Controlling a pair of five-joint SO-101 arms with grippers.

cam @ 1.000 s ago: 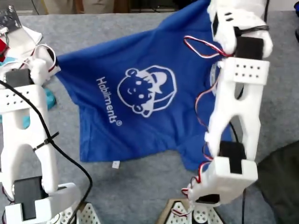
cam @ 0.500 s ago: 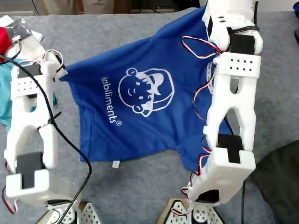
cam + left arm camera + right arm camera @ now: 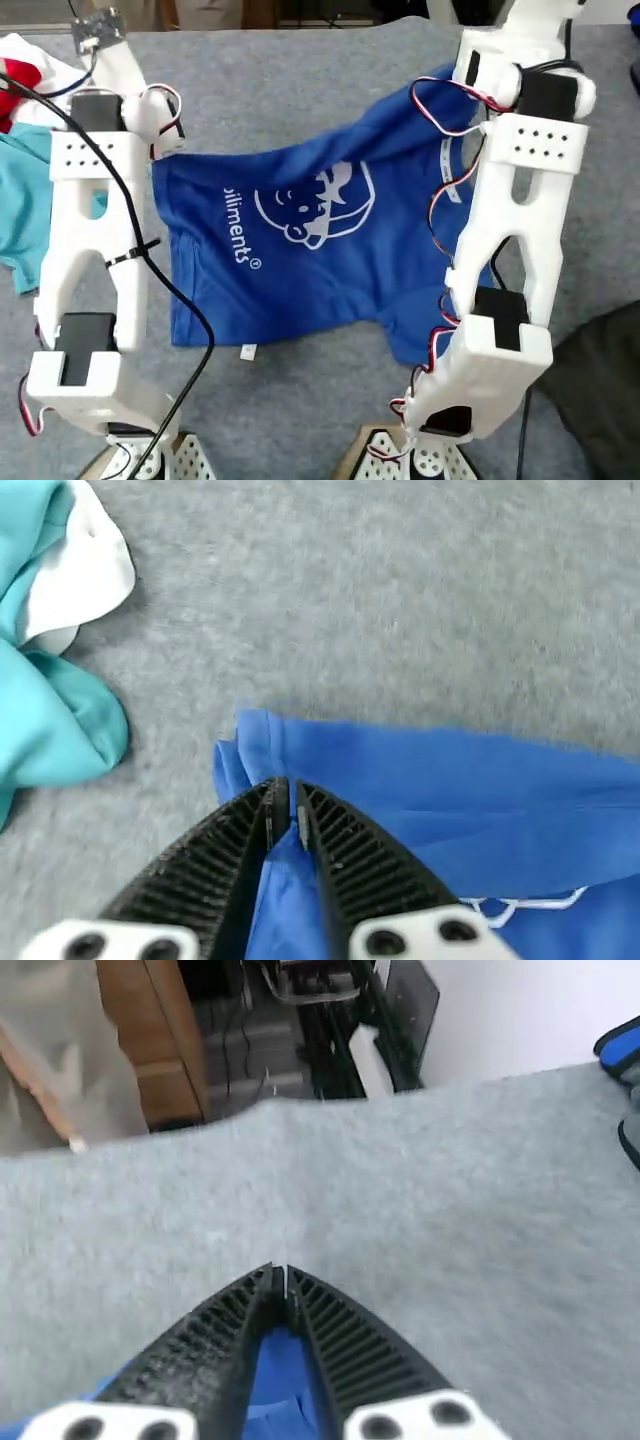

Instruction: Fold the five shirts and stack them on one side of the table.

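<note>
One blue cotton T-shirt with a white bear print lies mid-table, with its far part draped over the top of the print. Two white arms flank it. The left gripper pinches the shirt's folded corner, and the right gripper is clamped on blue cloth near the table's far edge. One crumpled teal shirt and one white cloth sit at the left edge, and one dark cloth lies at the near right. Bare grey felt tabletop extends beyond the shirt, and a wooden cabinet stands behind the table.

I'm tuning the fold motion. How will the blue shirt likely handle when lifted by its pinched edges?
Probably floppy: the blue shirt creases and bunches between the left gripper and right gripper, both shut on it. Likely light: fingertip pinches hold it. It may drag on the felt-like table.
</note>
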